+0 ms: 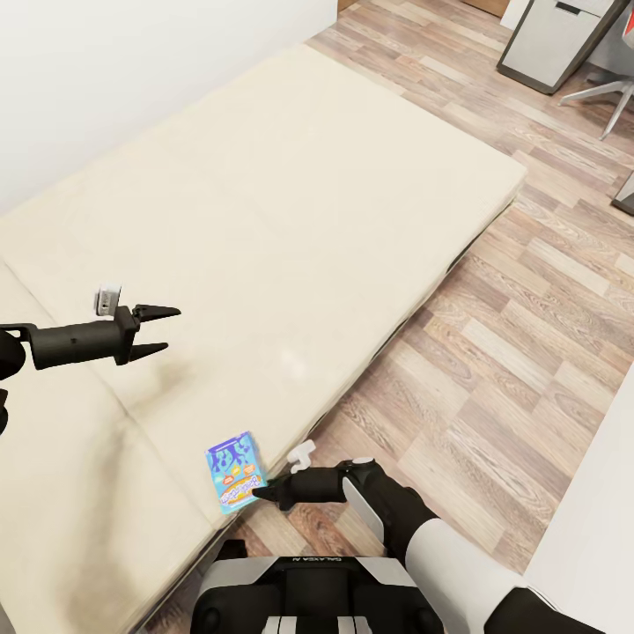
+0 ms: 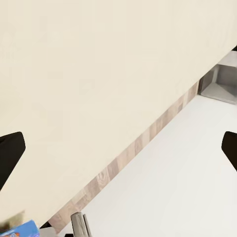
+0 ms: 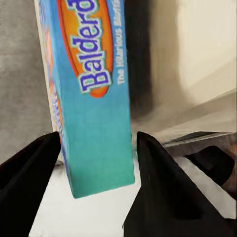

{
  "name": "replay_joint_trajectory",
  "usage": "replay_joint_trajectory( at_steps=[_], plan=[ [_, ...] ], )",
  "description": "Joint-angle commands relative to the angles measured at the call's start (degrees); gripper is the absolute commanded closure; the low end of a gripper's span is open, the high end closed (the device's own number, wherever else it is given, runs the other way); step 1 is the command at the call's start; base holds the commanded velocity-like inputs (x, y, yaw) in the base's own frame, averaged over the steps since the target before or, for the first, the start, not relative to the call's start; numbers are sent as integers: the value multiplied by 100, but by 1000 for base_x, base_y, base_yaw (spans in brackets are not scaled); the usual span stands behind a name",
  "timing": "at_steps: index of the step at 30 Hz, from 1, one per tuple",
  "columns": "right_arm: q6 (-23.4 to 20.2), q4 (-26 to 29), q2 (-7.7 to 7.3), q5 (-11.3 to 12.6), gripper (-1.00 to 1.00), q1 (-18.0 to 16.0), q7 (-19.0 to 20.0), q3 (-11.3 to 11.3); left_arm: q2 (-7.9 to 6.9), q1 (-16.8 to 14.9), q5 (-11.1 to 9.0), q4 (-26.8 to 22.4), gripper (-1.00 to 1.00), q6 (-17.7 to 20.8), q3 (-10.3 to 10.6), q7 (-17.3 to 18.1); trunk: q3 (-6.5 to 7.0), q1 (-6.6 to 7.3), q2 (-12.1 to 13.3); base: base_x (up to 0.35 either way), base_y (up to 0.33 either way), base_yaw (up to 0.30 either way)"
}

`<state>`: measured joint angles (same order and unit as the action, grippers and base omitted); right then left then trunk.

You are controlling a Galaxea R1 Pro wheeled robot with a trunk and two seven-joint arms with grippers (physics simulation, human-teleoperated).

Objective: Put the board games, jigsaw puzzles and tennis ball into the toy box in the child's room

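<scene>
A small blue cartoon-printed board game [image 1: 236, 471] lies at the near edge of the cream bed [image 1: 291, 202]. My right gripper [image 1: 267, 493] reaches it from the floor side. In the right wrist view the "Balderdash" box [image 3: 96, 108] sits between both fingers [image 3: 29, 173], which press its sides. My left gripper [image 1: 165, 331] hovers open over the mattress, well left of the box. Its spread fingertips [image 2: 10, 153] frame bare bed, and a corner of the blue box [image 2: 22, 230] shows. The toy box, jigsaw puzzles, tennis ball and other board games are out of view.
Wood-plank floor [image 1: 493, 352] runs along the bed's right side. A grey-white drawer unit [image 1: 555, 35] and a chair's legs [image 1: 608, 97] stand at the far right. A white wall [image 1: 106, 79] borders the bed's far side. A white surface [image 1: 599, 528] is at my near right.
</scene>
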<state>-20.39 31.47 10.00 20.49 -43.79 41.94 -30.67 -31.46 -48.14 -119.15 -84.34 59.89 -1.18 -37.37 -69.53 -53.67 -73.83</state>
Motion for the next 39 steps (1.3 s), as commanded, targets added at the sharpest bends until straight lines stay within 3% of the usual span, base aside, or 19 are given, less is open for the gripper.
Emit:
replay_joint_trajectory(
  at_steps=[1, 25, 30, 36, 39],
  plan=[
    [-62, 0, 0, 61, 100, -5, -8, -9, -1, -2, -55, -3, -100, 11, -5, -60, -2, 0, -2, 0, 0, 0],
    [-79, 108, 0, 69, 100, -17, 141, 0, -1, -2, -55, -3, -100, 11, -3, -60, -2, 0, -2, 0, 0, 0],
    [-449, 589, 0, 69, 100, -45, 384, 45, -1, -2, -55, -3, -100, 11, -2, -60, -2, 0, -2, 0, 0, 0],
    [-681, 871, 0, 70, 100, -49, 402, 118, -1, -2, -55, -3, -100, 11, -3, -60, -2, 0, -2, 0, 0, 0],
    [-729, 916, 0, 70, 100, -48, 393, 257, -1, -2, -55, -3, -100, 11, 2, -60, -2, 0, -2, 0, 0, 0]
  ],
)
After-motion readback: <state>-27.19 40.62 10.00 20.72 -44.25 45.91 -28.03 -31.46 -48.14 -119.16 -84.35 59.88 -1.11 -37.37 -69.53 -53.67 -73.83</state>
